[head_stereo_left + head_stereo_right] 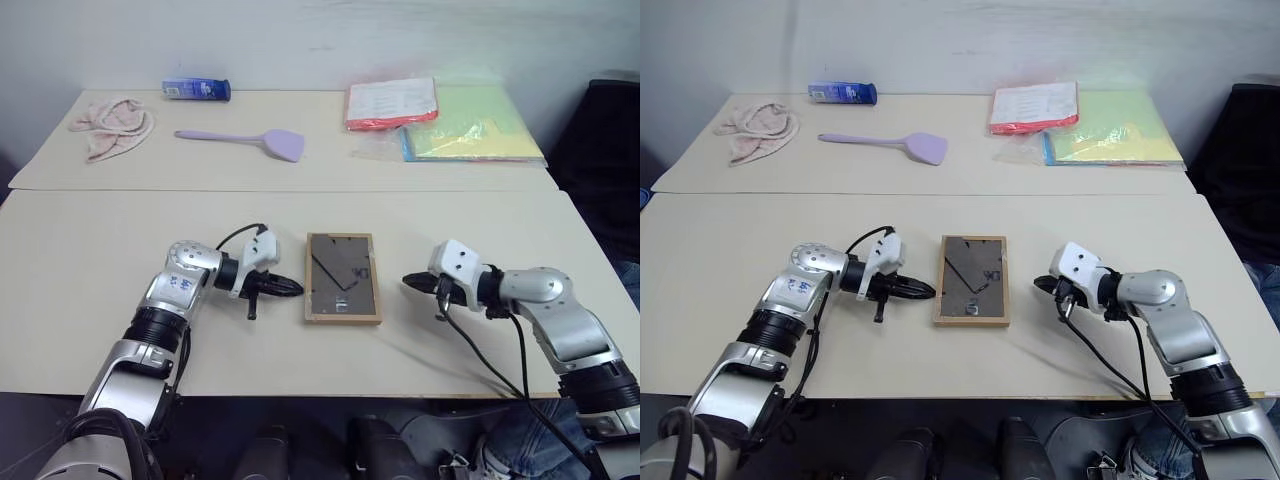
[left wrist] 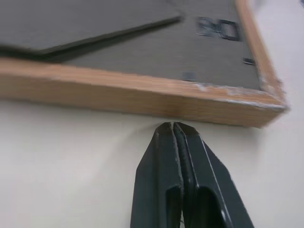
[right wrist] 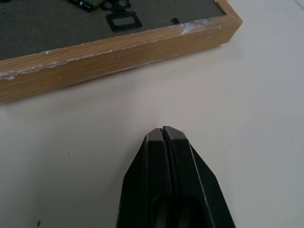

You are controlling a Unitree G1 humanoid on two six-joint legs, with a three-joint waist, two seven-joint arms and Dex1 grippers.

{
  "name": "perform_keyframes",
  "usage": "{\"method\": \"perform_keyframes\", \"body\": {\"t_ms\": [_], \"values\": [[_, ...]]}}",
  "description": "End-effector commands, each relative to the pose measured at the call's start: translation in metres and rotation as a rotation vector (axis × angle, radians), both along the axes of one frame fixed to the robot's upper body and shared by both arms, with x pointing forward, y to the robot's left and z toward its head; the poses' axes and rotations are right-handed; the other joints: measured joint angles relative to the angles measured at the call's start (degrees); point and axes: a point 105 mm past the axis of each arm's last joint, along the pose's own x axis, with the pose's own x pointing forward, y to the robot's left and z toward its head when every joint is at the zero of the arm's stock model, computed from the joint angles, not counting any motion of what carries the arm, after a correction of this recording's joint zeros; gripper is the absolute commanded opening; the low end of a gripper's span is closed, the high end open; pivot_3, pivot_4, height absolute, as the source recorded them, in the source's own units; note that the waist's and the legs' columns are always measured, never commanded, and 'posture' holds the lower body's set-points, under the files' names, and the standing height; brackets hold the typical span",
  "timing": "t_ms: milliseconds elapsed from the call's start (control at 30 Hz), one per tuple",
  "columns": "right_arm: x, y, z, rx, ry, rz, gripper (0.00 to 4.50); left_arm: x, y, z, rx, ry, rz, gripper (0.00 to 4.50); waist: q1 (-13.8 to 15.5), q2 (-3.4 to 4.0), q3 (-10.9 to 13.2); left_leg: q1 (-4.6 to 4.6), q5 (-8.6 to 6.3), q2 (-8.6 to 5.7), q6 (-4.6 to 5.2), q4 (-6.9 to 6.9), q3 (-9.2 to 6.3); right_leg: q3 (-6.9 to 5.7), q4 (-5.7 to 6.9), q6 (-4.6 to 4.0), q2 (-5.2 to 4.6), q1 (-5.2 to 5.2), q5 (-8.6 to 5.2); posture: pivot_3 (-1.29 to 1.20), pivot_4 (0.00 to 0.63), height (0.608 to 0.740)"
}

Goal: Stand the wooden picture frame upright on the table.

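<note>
The wooden picture frame (image 1: 343, 277) lies flat on the table (image 1: 90, 270), its dark back panel and fold-out stand facing up. My left gripper (image 1: 297, 289) is shut and empty, its tips right at the frame's left edge; in the left wrist view the tips (image 2: 172, 126) sit against the light wood border (image 2: 142, 97). On the other side, my right gripper (image 1: 406, 281) is also shut on nothing, a short gap away from the frame's right edge. The right wrist view shows its tips (image 3: 163, 129) apart from the wood border (image 3: 118, 54).
On the far table lie a pink cloth (image 1: 112, 126), a blue bottle on its side (image 1: 196, 89), a lilac spatula (image 1: 245, 139) and coloured paper folders (image 1: 440, 120). A seam (image 1: 280, 190) runs between the two tabletops. Black cables hang from both wrists.
</note>
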Motion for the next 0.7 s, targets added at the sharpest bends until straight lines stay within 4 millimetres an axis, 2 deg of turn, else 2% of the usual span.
{"method": "perform_keyframes", "body": {"t_ms": [33, 167, 267, 433, 700], "values": [[0.002, 0.018, 0.002, -0.051, -0.067, 0.070, 0.00, -0.004, 0.014, 0.016, -0.112, 0.288, 0.161, 0.88, -0.4, 0.00, 0.0, 0.01, -0.01, 0.00, 0.02, -0.02, 0.00, 0.00, 0.04, 0.00, 0.02, -0.03, 0.00, 0.00, 0.150, 0.740], [-0.002, 0.031, -0.004, -0.147, -0.098, 0.158, 0.00, -0.031, 0.022, 0.022, -0.115, 0.608, 0.179, 2.13, -1.2, 0.01, 0.0, 0.00, 0.06, 0.02, -0.11, -0.05, -0.01, -0.01, 0.10, -0.01, 0.05, -0.08, -0.01, 0.00, 0.150, 0.740], [-0.006, 0.036, -0.006, -0.199, -0.115, 0.206, 0.00, -0.038, 0.021, 0.023, -0.102, 0.685, 0.190, 3.00, -1.5, 0.01, 0.0, 0.04, 0.08, 0.01, -0.16, -0.05, -0.04, -0.03, 0.11, -0.01, 0.04, -0.05, -0.01, 0.00, 0.150, 0.740], [-0.010, 0.046, -0.011, -0.218, -0.115, 0.237, 0.00, -0.031, 0.004, -0.004, -0.007, 0.734, 0.283, 4.46, -1.0, 0.01, 0.0, 0.14, 0.11, -0.03, -0.23, -0.04, -0.12, -0.08, 0.04, -0.01, -0.02, 0.13, -0.01, 0.00, 0.150, 0.740], [-0.008, 0.050, -0.009, -0.210, -0.122, 0.233, 0.00, -0.030, -0.044, -0.015, -0.037, 0.783, 0.235, 4.46, 0.6, 0.13, -0.3, 0.43, 0.12, -0.17, -0.21, -0.01, -0.11, -0.07, -0.14, -0.01, -0.12, 0.39, -0.01, 0.00, 0.150, 0.740]]}}
